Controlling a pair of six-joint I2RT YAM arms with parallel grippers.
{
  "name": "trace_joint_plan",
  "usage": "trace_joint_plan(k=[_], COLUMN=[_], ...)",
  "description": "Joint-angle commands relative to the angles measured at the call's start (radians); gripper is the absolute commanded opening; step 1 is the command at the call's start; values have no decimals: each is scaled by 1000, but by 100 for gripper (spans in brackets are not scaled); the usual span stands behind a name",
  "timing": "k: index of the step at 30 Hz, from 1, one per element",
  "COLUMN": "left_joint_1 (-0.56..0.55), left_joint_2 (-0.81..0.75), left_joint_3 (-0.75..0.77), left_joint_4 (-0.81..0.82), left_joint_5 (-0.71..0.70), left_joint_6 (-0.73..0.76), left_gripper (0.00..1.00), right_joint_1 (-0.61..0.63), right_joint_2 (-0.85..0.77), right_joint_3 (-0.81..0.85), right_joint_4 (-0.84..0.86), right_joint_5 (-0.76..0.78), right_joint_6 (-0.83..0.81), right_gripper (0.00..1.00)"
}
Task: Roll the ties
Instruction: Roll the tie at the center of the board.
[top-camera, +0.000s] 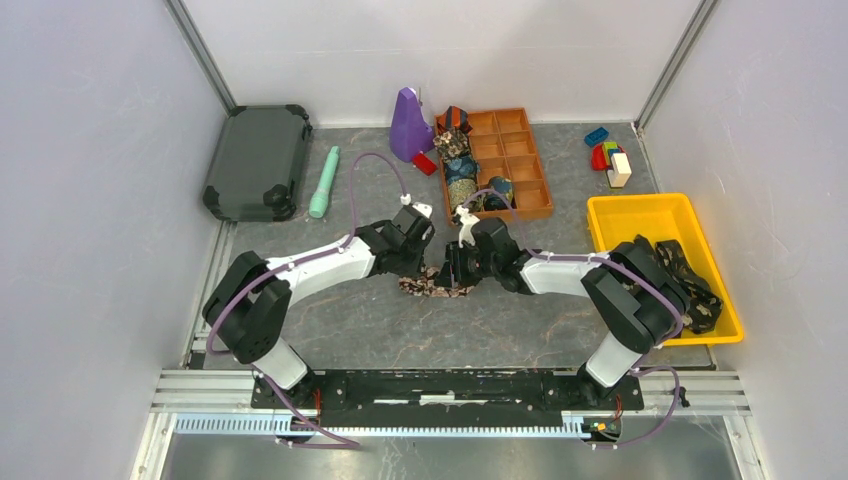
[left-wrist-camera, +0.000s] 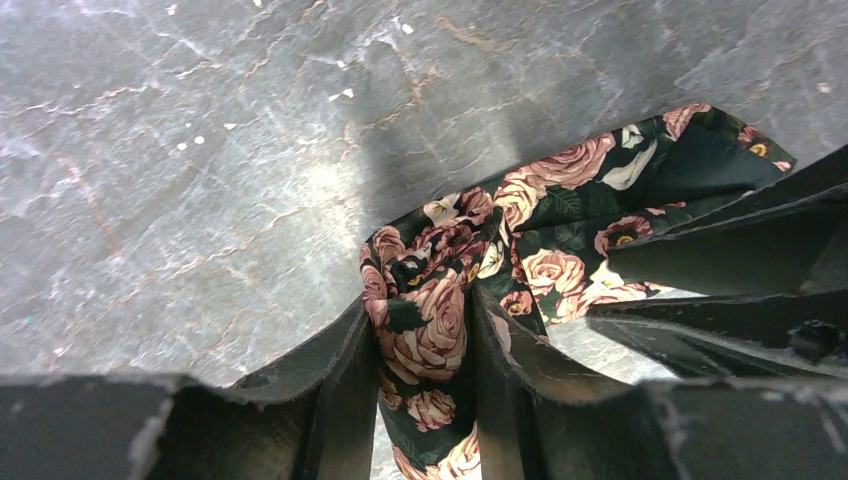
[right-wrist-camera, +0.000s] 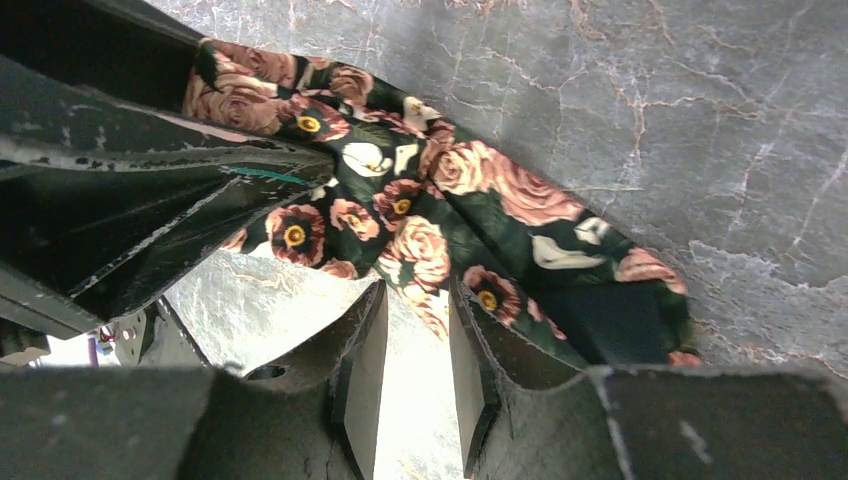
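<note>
The grey table (top-camera: 400, 340) had a black case (top-camera: 258, 160) at 10 o'clock and a yellow tub (top-camera: 640, 222) at 3 o'clock. Dark ties (top-camera: 695, 290) lay in the tub. An orange tray (top-camera: 512, 148) sat at 12 o'clock, with rolled ties (top-camera: 458, 165) in its left boxes. The rose tie (top-camera: 437, 285) lay bunched up in the middle of the table, between the two claws. The left claw (left-wrist-camera: 420, 305) was on its 9 o'clock side and was part open with a fold of it between its fingers. The right claw (right-wrist-camera: 417, 295) was on its 3 o'clock side. Its fingers (right-wrist-camera: 365, 340) stood a little apart, with an edge of the rose tie at their tips. I could not tell if it was gripping.
</note>
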Motion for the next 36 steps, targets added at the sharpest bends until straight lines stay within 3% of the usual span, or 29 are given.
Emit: trace_joint_plan(k=[1, 14, 36], left_joint_1=[-31, -122, -207], left_joint_2=[24, 103, 328], left_joint_3=[63, 173, 372], left_joint_4=[-139, -289, -561], left_joint_5=[-144, -367, -606], left_joint_6=[68, 79, 38], left_gripper=[43, 43, 44], right_joint_1=[-10, -97, -212], right_joint_2=[-35, -125, -232], right_joint_3=[17, -57, -133], right_joint_4=[-2, -28, -61], right_joint_5=[35, 72, 84], right_joint_6=[-9, -19, -48], right_gripper=[35, 34, 33])
